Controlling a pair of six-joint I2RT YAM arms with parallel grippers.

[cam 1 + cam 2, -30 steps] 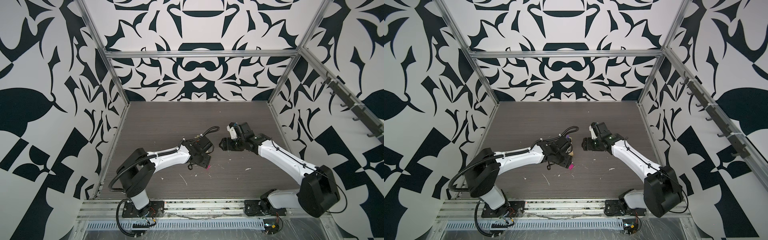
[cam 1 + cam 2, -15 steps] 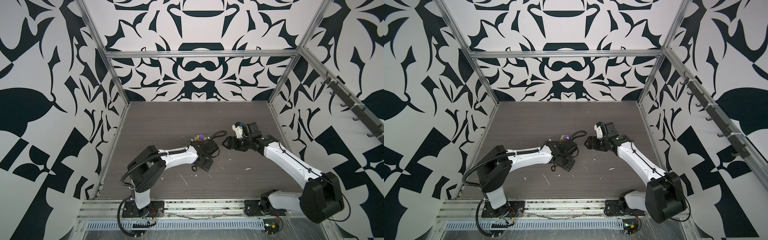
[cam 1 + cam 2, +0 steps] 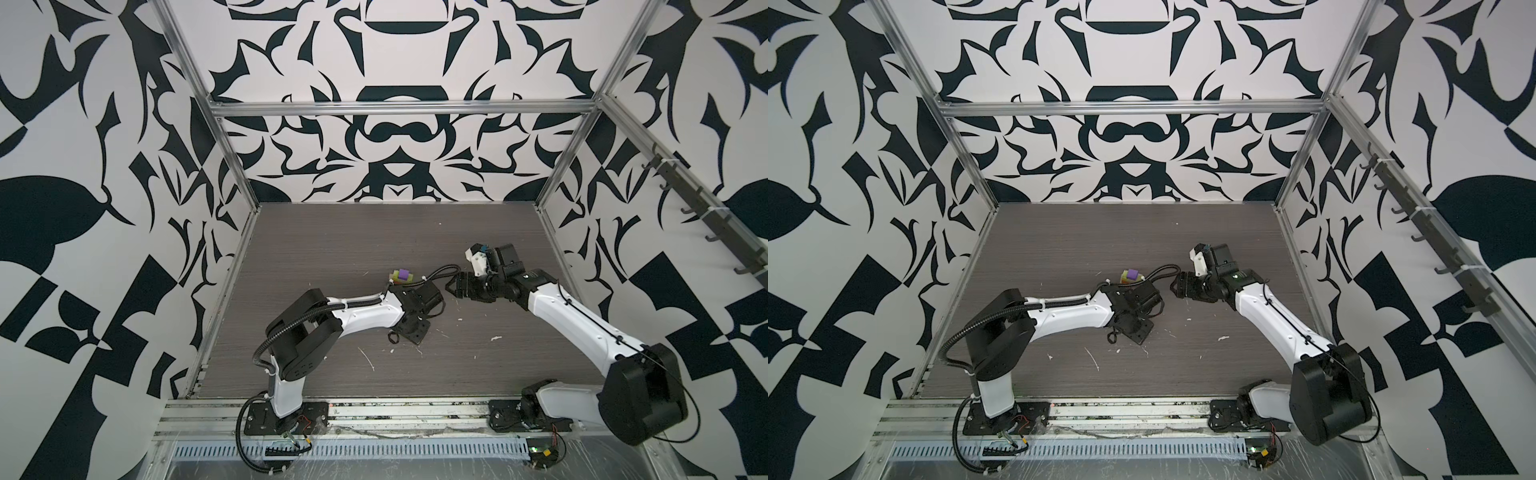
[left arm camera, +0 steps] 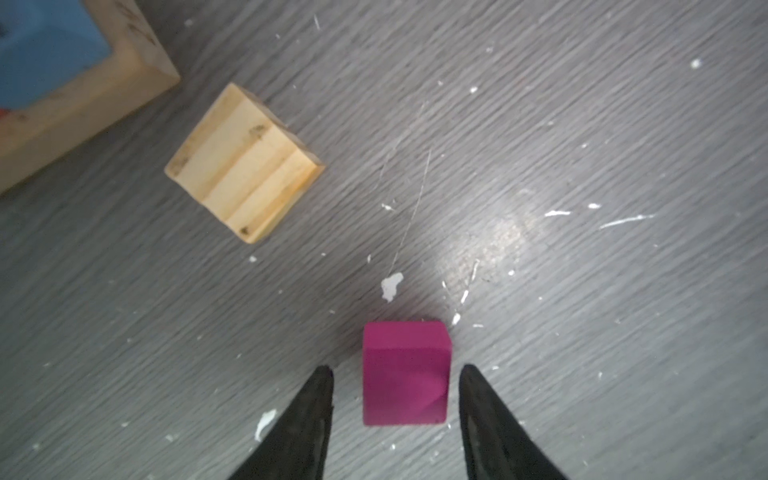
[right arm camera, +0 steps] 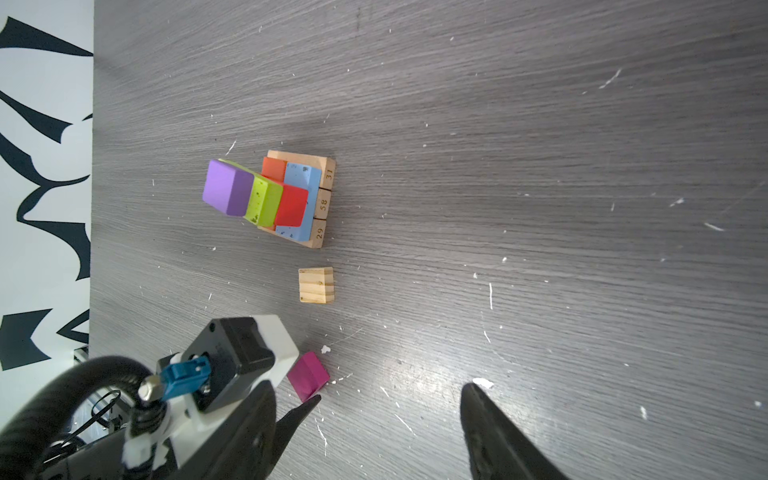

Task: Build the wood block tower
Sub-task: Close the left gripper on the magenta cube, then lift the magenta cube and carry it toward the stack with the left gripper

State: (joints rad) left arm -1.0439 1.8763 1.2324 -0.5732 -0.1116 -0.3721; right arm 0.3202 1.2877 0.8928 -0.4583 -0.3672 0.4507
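The wood block tower stands on a tan base, with blue, red and orange blocks, a lime-green block and a purple cube on top; both top views show it. A tan cube lies loose beside it. A magenta cube rests on the table between the fingers of my left gripper, which is open, with a gap on each side. My right gripper hovers open and empty to the right of it.
The dark wood-grain table carries white scuffs and flecks. Patterned walls and metal frame posts close it in on three sides. The left arm's wrist and cable hide both loose cubes in the top views.
My left gripper has come down around the magenta cube and its jaws have narrowed. The left arm's shift has uncovered the tower in the top views. My right gripper has drawn back slightly to the right.
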